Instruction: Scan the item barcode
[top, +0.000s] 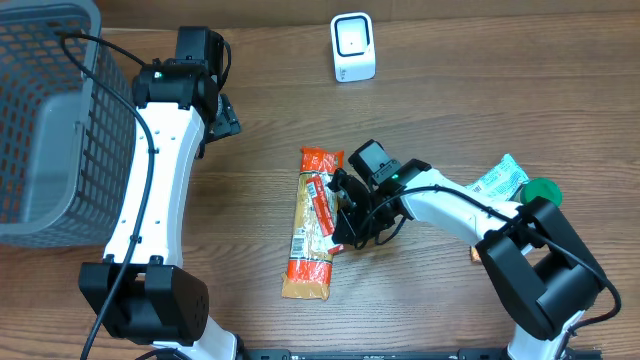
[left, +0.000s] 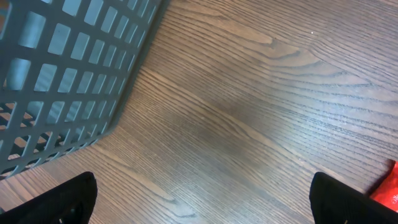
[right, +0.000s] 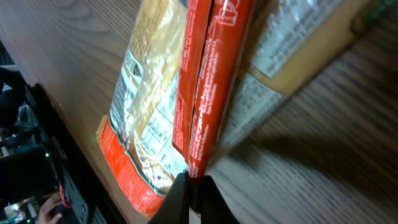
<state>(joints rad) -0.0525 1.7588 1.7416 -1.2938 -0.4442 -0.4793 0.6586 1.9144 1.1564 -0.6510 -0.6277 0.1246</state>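
Observation:
The item is a long clear and orange food packet (top: 310, 235) lying lengthwise at the table's middle. Printed label panels show on it in the right wrist view, where the packet (right: 155, 93) fills the frame. My right gripper (top: 345, 215) is at its right edge, shut on a separate thin red packet lying on top, with the fingertips (right: 180, 193) pinched together around it. The white scanner (top: 353, 47) stands upright at the back centre. My left gripper (top: 222, 115) hovers beside the basket, open and empty, its dark fingertips (left: 62, 202) far apart over bare wood.
A grey mesh basket (top: 45, 120) takes up the left back corner, and its wall (left: 62, 74) shows in the left wrist view. A white and teal packet (top: 500, 180) and a green round thing (top: 543, 190) lie at the right, behind my right arm.

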